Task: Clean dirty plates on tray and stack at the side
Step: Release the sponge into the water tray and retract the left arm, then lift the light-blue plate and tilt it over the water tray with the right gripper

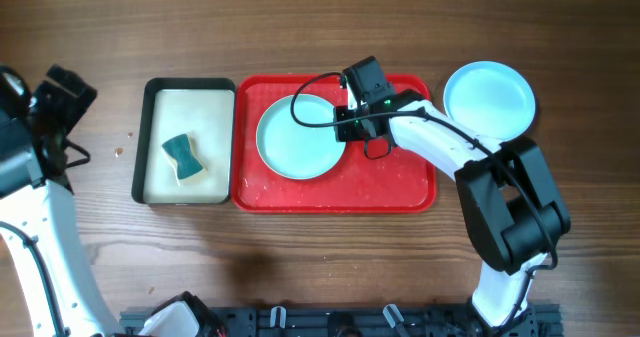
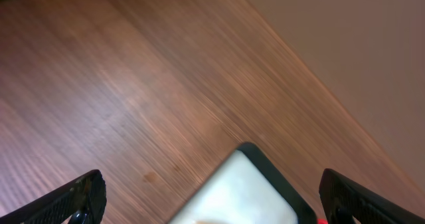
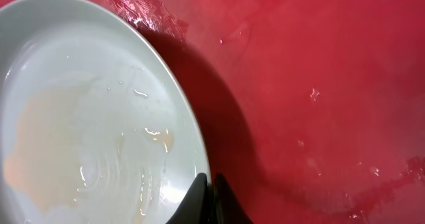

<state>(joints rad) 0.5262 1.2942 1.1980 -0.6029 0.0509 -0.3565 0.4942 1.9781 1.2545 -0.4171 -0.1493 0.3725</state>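
One pale aqua plate (image 1: 298, 139) lies on the left part of the red tray (image 1: 400, 182). My right gripper (image 1: 347, 123) is shut on that plate's right rim. In the right wrist view the fingers (image 3: 211, 184) pinch the rim, and the plate (image 3: 86, 124) is wet with streaks and a faint stain, over the wet tray floor (image 3: 319, 84). A second pale aqua plate (image 1: 489, 97) rests on the table right of the tray. The white plate is not in view. My left gripper (image 2: 212, 184) is open and empty, held high at the far left (image 1: 62, 89).
A black-rimmed tray with a cream inside (image 1: 160, 185) stands against the red tray's left side and holds a teal sponge (image 1: 182, 157). Its corner shows in the left wrist view (image 2: 247, 177). Bare wooden table lies all around.
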